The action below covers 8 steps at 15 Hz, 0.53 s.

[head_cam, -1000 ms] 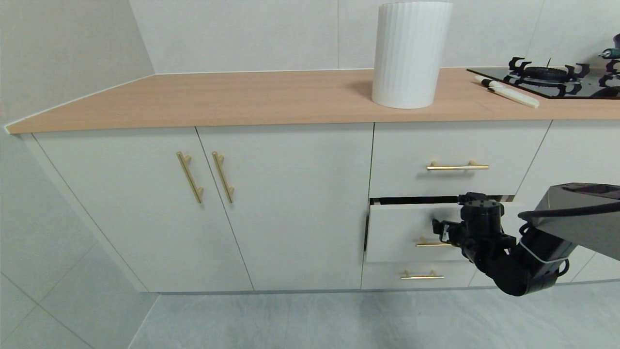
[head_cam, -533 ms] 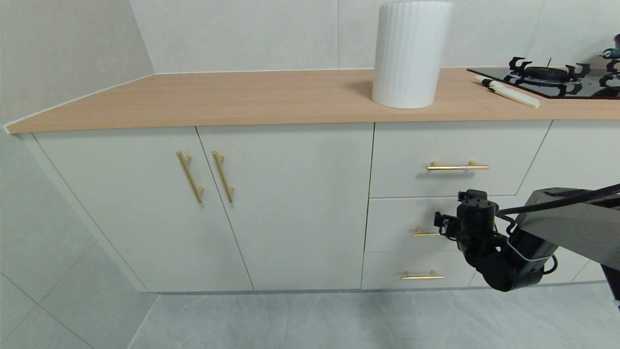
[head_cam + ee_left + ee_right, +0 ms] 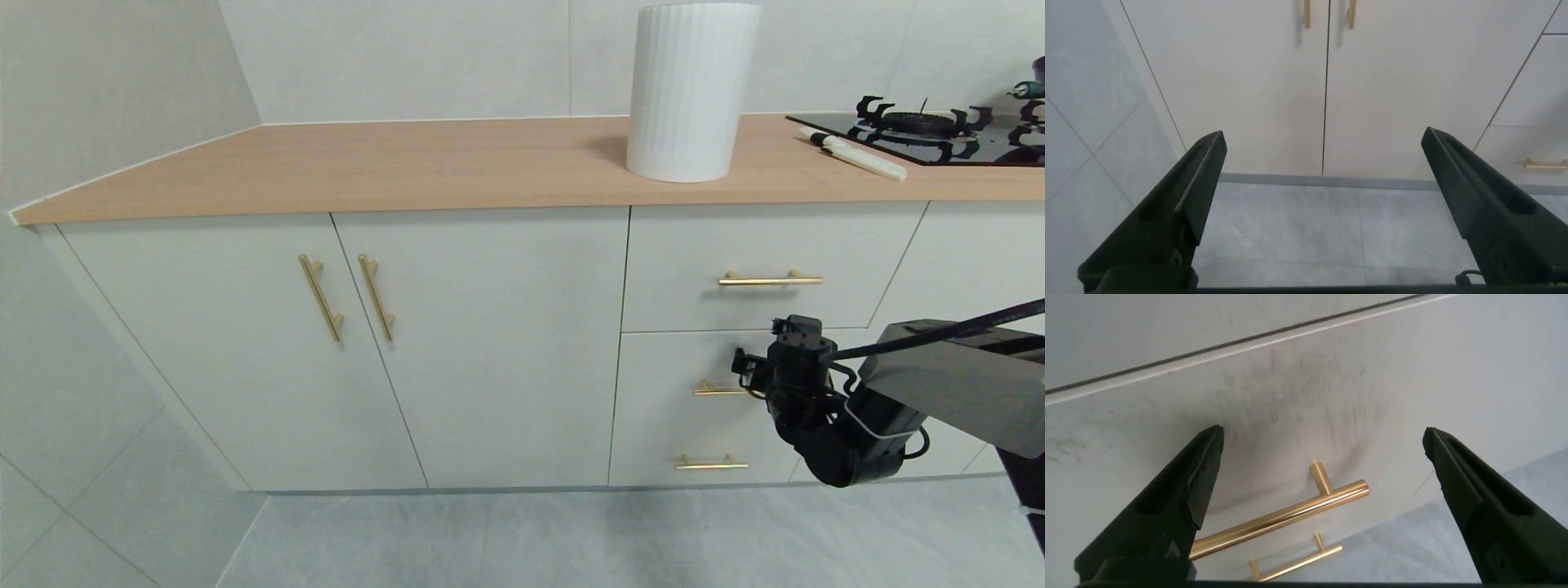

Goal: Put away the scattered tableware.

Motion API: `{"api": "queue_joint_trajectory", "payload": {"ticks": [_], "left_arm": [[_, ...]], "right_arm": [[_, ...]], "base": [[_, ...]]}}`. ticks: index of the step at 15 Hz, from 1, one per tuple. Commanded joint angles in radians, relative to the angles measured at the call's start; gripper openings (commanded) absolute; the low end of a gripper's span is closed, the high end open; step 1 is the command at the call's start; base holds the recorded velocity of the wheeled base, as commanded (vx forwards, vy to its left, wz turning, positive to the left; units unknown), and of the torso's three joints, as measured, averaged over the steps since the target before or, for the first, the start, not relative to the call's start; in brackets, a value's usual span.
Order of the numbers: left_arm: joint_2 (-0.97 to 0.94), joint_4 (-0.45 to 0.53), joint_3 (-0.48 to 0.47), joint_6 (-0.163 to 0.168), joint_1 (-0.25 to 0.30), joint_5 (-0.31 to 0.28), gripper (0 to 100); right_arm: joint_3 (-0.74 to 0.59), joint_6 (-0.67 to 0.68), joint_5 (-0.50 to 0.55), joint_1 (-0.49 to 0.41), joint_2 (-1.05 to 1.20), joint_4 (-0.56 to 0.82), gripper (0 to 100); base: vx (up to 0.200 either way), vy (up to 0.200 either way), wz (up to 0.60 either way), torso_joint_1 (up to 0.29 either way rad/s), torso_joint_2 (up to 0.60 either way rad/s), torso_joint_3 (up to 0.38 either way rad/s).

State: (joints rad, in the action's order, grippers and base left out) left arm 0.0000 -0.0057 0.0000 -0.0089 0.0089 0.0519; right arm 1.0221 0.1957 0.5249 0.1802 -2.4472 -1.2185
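My right gripper (image 3: 747, 371) hangs open in front of the middle drawer (image 3: 669, 384), which sits flush with the cabinet front. Its gold handle (image 3: 717, 391) is just to the left of the fingers. In the right wrist view the gripper (image 3: 1321, 439) has its fingers spread wide, with the handle (image 3: 1282, 513) a little beyond them and untouched. A white knife-like utensil (image 3: 853, 153) lies on the wooden counter (image 3: 408, 163) at the far right. My left gripper (image 3: 1323, 139) is open, low over the floor, facing the double cabinet doors (image 3: 1327, 82).
A tall white ribbed cylinder (image 3: 690, 90) stands on the counter above the drawers. A black gas hob (image 3: 931, 131) sits at the right end. The top drawer handle (image 3: 770, 280) and bottom drawer handle (image 3: 710, 465) are both shut flush. Grey tiled floor (image 3: 490, 539) lies below.
The middle drawer, pulled out a second ago, is now pushed shut. My right gripper has moved in toward the cabinet front and slightly upward with it.
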Motion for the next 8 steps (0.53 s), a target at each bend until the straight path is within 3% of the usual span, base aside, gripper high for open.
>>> {"api": "queue_joint_trajectory", "payload": {"ticks": [1, 4, 8], "left_arm": [[0.0, 0.0, 0.0, 0.0, 0.0, 0.0, 100], [0.0, 0.0, 0.0, 0.0, 0.0, 0.0, 100], [0.0, 0.0, 0.0, 0.0, 0.0, 0.0, 100]], "right_arm": [[-0.051, -0.001, 0.0, 0.001, 0.048, 0.002, 100], [-0.223, -0.025, -0.06, 0.005, 0.24, 0.008, 100], [-0.393, -0.064, -0.059, 0.008, 0.539, 0.016, 100]], "base": [[0.0, 0.0, 0.0, 0.0, 0.0, 0.0], [0.0, 0.0, 0.0, 0.0, 0.0, 0.0], [0.0, 0.0, 0.0, 0.0, 0.0, 0.0]]}}
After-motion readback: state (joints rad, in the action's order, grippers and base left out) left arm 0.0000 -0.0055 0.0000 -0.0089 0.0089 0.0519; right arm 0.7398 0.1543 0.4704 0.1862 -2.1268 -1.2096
